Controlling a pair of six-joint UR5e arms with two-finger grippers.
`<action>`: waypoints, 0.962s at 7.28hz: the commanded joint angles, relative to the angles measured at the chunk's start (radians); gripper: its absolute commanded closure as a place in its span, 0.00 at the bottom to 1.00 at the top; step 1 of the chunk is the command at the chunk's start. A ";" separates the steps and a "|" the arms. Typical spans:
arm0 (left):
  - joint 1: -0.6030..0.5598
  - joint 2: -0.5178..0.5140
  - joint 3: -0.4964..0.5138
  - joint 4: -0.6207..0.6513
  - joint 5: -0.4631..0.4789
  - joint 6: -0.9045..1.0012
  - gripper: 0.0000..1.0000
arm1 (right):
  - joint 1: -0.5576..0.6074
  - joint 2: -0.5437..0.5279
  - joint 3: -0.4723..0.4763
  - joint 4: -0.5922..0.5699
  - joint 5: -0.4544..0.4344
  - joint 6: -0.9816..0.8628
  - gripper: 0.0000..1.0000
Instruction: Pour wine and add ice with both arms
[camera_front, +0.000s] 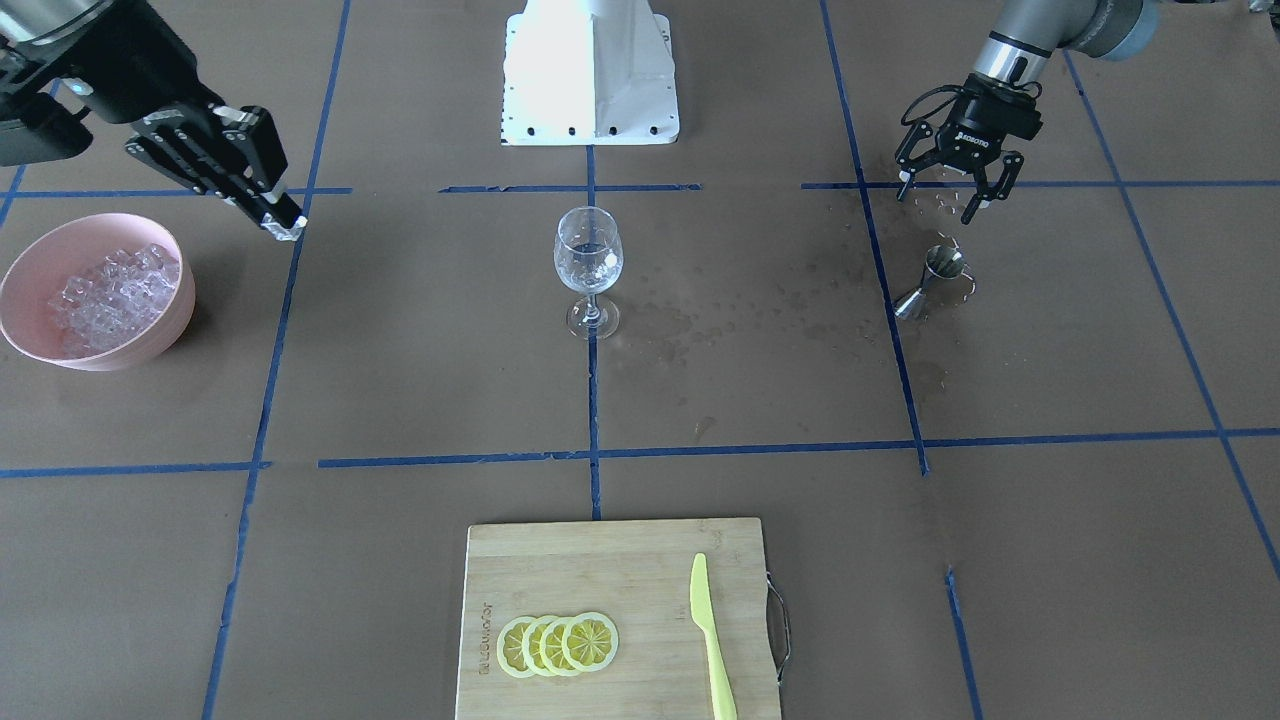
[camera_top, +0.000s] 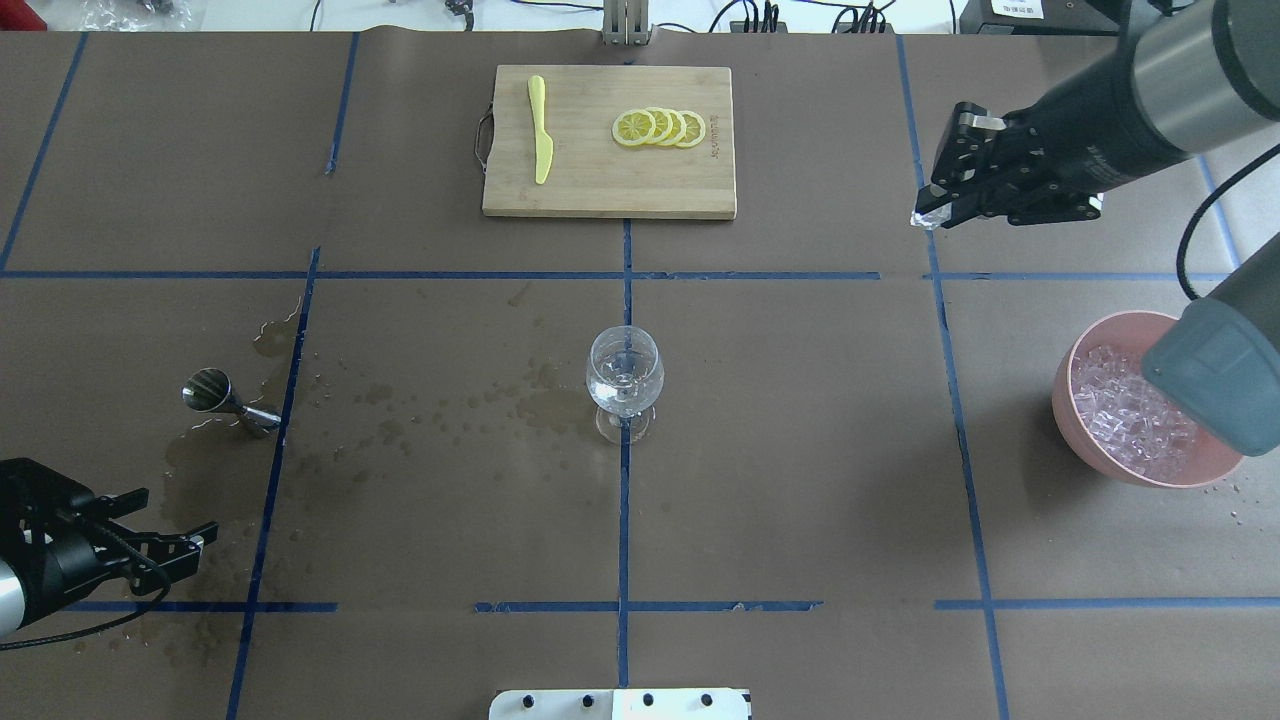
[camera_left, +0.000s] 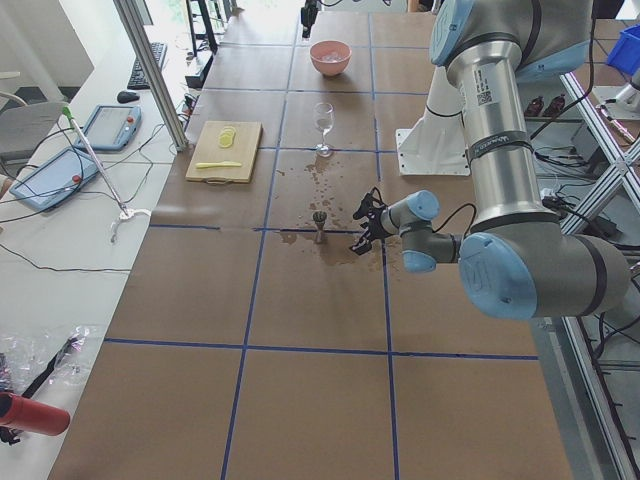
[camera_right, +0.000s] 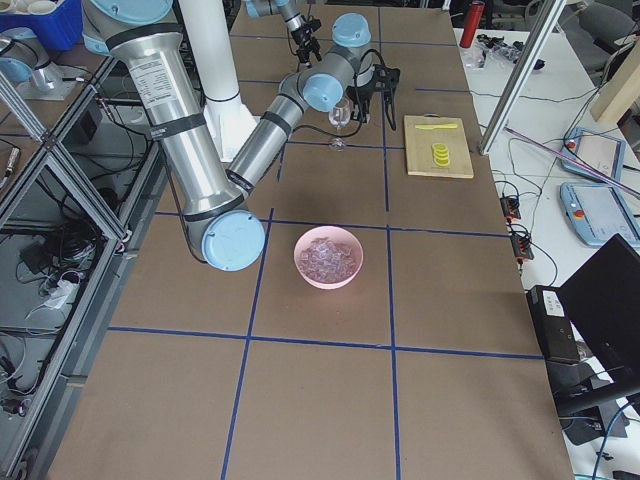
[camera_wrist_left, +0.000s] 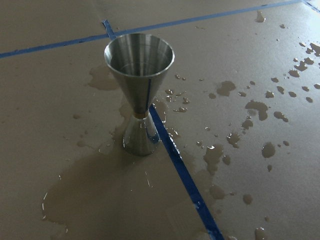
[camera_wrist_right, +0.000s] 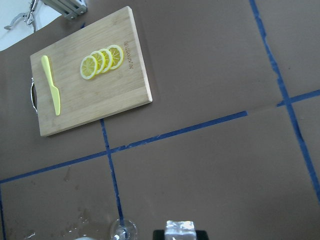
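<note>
My right gripper (camera_top: 928, 212) is shut on one clear ice cube (camera_front: 288, 230), held in the air beyond and left of the pink bowl (camera_top: 1064, 400) of ice (camera_top: 1125, 420). The cube also shows at the bottom of the right wrist view (camera_wrist_right: 180, 227). The wine glass (camera_top: 624, 378) stands upright at the table's middle with a little clear content. My left gripper (camera_top: 180, 512) is open and empty, low over wet paper, just behind the upright steel jigger (camera_top: 215, 395), which also shows in the left wrist view (camera_wrist_left: 140, 85).
A bamboo cutting board (camera_top: 600, 185) at the far edge holds several lemon slices (camera_top: 660, 127) and a yellow-green knife (camera_top: 540, 140). Spilled liquid spots the paper (camera_top: 450, 420) between jigger and glass. The white pedestal (camera_front: 590, 75) stands at the robot's side.
</note>
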 joint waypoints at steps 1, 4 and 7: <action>-0.142 0.000 -0.066 0.152 -0.214 0.003 0.00 | -0.094 0.133 -0.050 -0.034 -0.072 0.067 1.00; -0.246 -0.001 -0.172 0.325 -0.465 0.018 0.00 | -0.205 0.187 -0.095 -0.031 -0.183 0.093 1.00; -0.322 -0.006 -0.334 0.471 -0.638 0.018 0.00 | -0.245 0.236 -0.145 -0.028 -0.228 0.096 1.00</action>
